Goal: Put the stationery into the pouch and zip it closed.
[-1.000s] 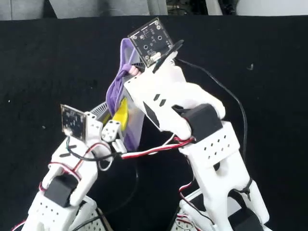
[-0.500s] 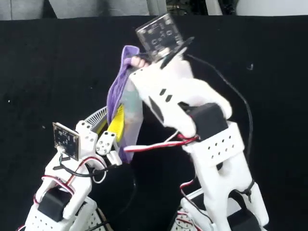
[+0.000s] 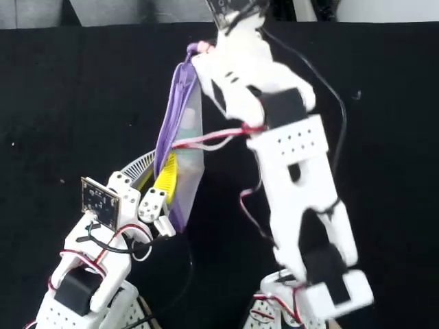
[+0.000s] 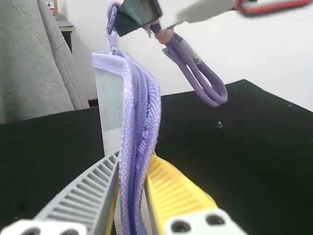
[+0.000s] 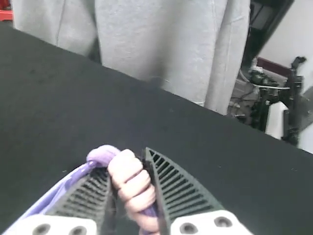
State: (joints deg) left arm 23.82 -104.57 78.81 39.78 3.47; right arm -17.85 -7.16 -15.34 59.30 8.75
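My right hand (image 3: 206, 49) is up high over the middle of the black worktop (image 3: 68, 89), toward its far edge. It is clamped on the purple strap (image 4: 195, 73) and its pink bead (image 5: 129, 178) at the top of the pouch (image 3: 185, 137). The pouch hangs on end, pulled taut between my two hands. My left hand (image 3: 154, 171) pinches its lower end, grey finger on one side, yellow on the other. The zip pull (image 4: 112, 29) sits at the pouch's top corner.
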